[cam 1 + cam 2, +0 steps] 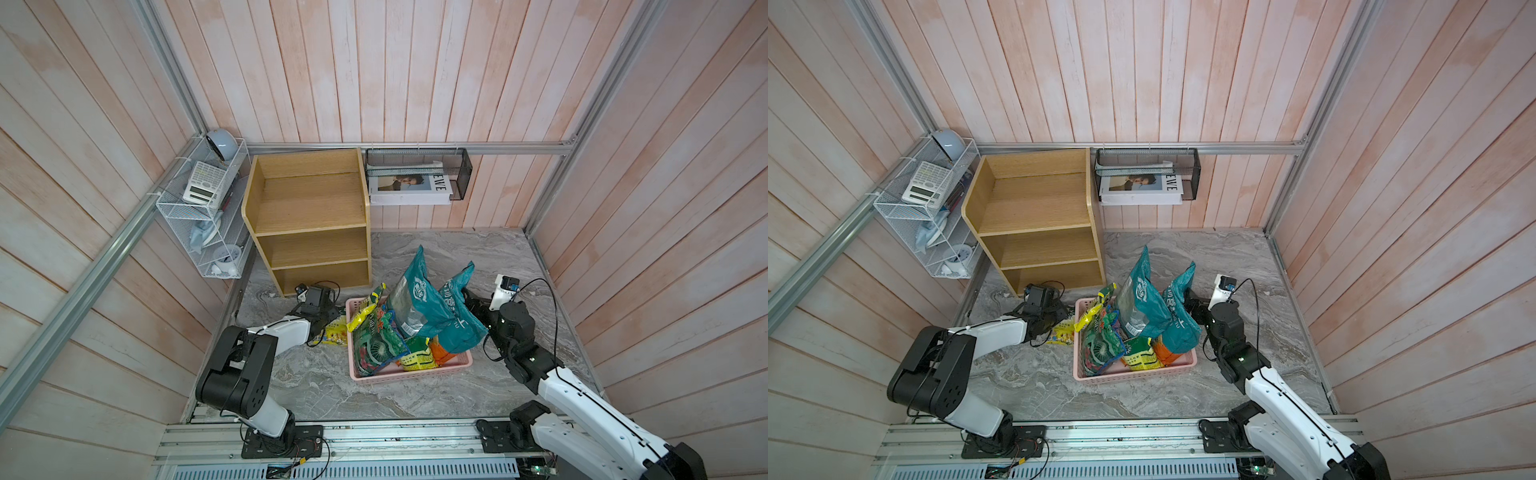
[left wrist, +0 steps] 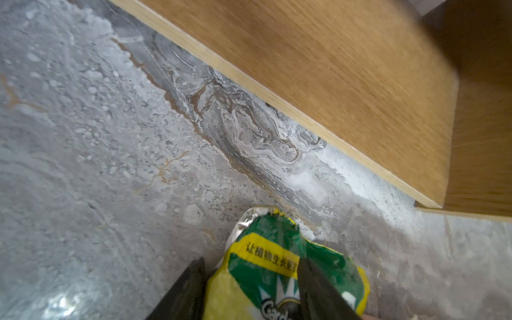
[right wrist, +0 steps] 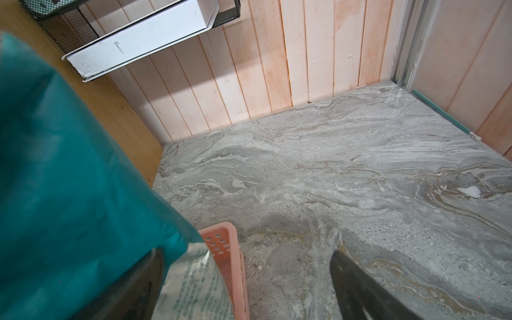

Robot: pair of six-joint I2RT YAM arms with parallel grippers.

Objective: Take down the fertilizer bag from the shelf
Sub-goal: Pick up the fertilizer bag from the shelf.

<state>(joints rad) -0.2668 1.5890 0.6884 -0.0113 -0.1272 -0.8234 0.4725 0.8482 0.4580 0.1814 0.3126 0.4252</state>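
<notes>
We begin with the grey marbled table (image 1: 415,395), walled in by pale pink planks. At its back left stands the shelf (image 1: 311,216), and in both top views all three of its tiers are bare. In front of it, to the right, sits a pink basket (image 1: 415,372) crowded with pouches. Two tall teal bags (image 1: 422,286) rise out of it, with smaller green and yellow packs beside them.

The fertilizer bag (image 1: 336,333), yellow and green, is off the shelf. It lies flat on the table just beside the basket's left wall, in front of the lowest tier.

The left tool (image 1: 326,318) sits low over this bag. In the left wrist view we see its dark fingers (image 2: 185,293) standing apart, one on each side of the bag's upper end (image 2: 277,266). We cannot tell whether they are pressing it.

The right tool (image 1: 467,296) is at the right-hand teal bag. Its wrist view shows the fingers (image 3: 357,285) spread wide, one partly hidden behind the teal bag and the other over bare table, with nothing clamped.
</notes>
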